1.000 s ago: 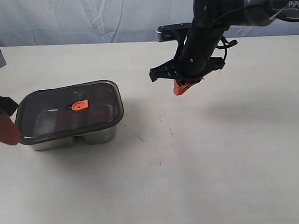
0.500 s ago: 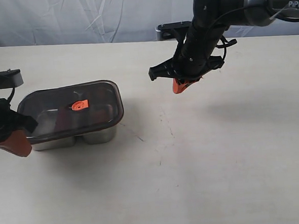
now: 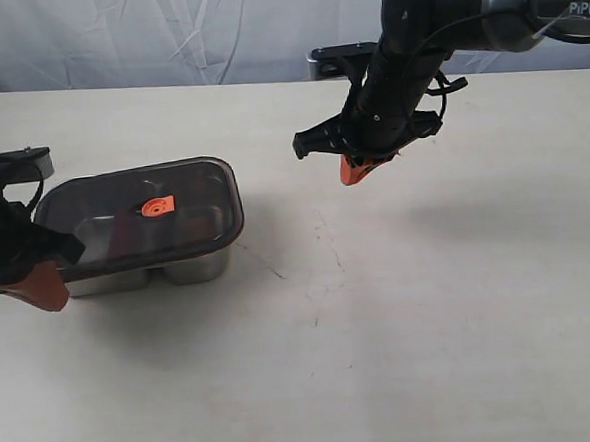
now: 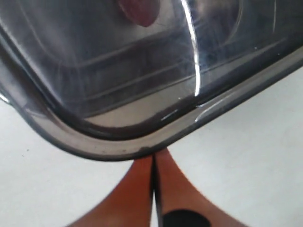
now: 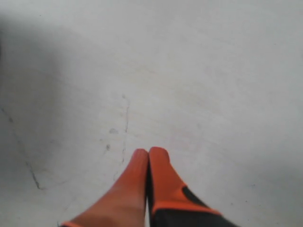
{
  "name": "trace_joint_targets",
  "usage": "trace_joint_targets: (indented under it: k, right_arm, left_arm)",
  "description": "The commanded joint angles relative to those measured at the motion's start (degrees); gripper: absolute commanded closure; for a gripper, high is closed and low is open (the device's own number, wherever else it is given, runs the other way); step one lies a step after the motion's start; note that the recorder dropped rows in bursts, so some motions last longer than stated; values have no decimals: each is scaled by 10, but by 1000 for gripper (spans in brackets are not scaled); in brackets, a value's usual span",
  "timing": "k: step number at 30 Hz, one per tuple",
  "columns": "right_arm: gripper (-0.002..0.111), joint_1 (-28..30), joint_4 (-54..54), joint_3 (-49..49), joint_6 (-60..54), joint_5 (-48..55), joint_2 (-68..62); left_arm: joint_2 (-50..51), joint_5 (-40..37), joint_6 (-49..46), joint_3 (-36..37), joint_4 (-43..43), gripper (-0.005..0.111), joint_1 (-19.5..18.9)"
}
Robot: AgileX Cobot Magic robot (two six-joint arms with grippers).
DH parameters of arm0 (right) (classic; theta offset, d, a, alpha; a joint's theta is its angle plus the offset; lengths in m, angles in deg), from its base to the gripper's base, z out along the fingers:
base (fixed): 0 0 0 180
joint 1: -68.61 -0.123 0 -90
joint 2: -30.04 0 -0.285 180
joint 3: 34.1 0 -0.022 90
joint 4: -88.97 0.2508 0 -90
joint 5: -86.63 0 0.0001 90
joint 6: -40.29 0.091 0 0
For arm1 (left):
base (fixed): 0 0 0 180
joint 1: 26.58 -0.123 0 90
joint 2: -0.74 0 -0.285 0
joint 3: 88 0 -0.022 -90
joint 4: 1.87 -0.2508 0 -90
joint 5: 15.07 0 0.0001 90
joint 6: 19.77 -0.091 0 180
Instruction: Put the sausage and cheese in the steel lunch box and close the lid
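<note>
Lid point(image 3: 199, 202) lies flat over the steel lunch box point(image 3: 193, 268). In the last second my left gripper point(image 3: 39, 287) has slid from its left edge to the box's near-left corner, jaws together, empty, tips at the rim. Closing looks nearly done. Through the lid I see the sausage point(image 4: 138, 10) inside; the cheese I cannot make out. Well right of the box my right gripper point(image 3: 357, 169) hangs, closed and empty.

White lettering "PiPER" point(image 3: 585, 8) stands on the grey link of the right arm point(image 3: 507, 8), at the right-hand edge of the exterior view, where the frame may cut the word short. It is the only text that can be read.
</note>
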Motion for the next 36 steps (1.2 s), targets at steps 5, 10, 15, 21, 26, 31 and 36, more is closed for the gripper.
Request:
trace_joint_targets:
  k: [5, 10, 15, 21, 26, 31, 36]
  right_arm:
    - [109, 0, 92, -3, -55, -4, -14]
    - [109, -2, 158, -3, -94, -4, -28]
    - [109, -23, 161, -3, -96, -44, -39]
    - [109, -52, 161, -3, -95, -116, -55]
    - [109, -60, 161, -3, -89, -116, -55]
    - [109, -67, 155, -32, -86, -102, -55]
    - [109, -79, 78, -60, -25, -86, -59]
  left_arm:
    - [1, 35, 14, 1, -7, 107, 3]
    - [1, 27, 18, 1, -20, 107, 3]
    - [1, 16, 46, 1, -52, 107, 2]
    - [-26, -6, 55, -12, -68, 107, 2]
    - [-59, -17, 75, -18, -105, 107, 2]
    - [-76, -4, 131, -19, -172, 107, -4]
    - [-77, 0, 131, -19, -172, 107, -10]
